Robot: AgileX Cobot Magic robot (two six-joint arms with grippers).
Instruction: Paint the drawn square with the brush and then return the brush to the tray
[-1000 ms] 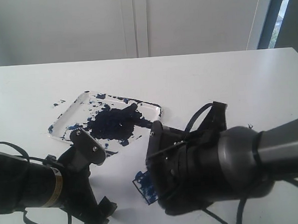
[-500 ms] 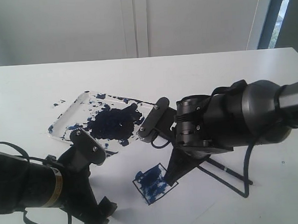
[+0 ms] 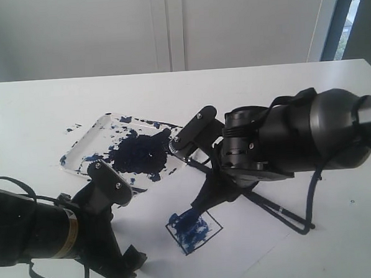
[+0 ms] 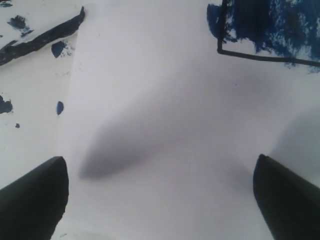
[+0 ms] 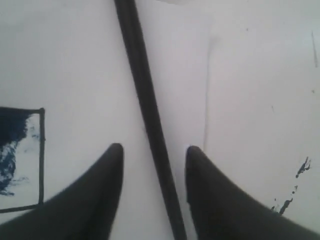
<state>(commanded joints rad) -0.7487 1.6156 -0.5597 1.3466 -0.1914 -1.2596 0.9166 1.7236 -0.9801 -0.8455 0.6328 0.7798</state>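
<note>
Between the fingers of the right gripper, in the right wrist view, the brush is seen as a thin, plain black rod running over white paper. The jaws are spread wide and a gap is left on either side of it, so it is not gripped. Its bristles are not shown. Just beside it the square is outlined in black and partly smeared dark blue.

From the left wrist view, the left gripper is shown with jaws wide and nothing between them, above the paper. Only one blue-daubed corner of the square is caught.

From the exterior view, the square is seen whole but for its top corner, tilted like a diamond, mostly blue with its right corner blank. The tray, white and blotched blue-black, is set apart from it, farther back and to the left. The brush can be told from the cables under the right arm.

Half a second before, that arm was lower; its bracket is now overlapped with the tray's right corner. Earlier still, the square was largely hidden by it. The left arm is unchanged.
</note>
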